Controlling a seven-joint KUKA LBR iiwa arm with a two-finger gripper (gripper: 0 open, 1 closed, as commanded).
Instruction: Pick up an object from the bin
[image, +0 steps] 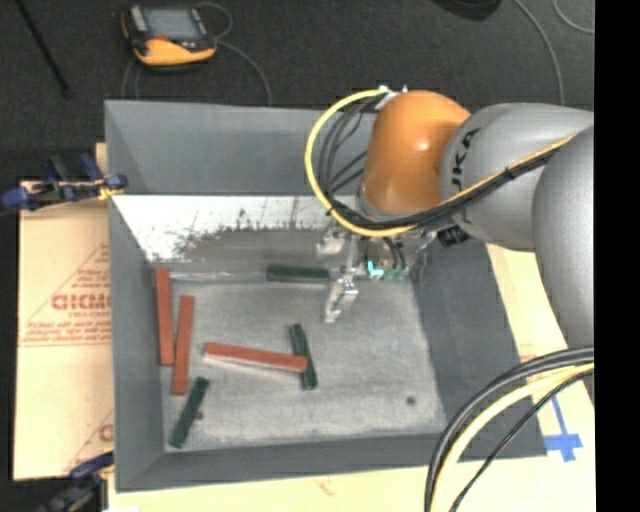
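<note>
**Jaws low in the grey bin, just right of a dark green stick lying along the far wall.**
Whether the jaws are parted or clenched cannot be told. Three orange-red sticks and two more green sticks lie on the floor. Risk: the wall may block a clean grasp, so the stick slips.

Jaws are hanging near 1 o'clock in the bin, just beside a dark green stick at 12. Two red sticks are lying at 9; a third red stick is touching a short green stick centrally.
</note>
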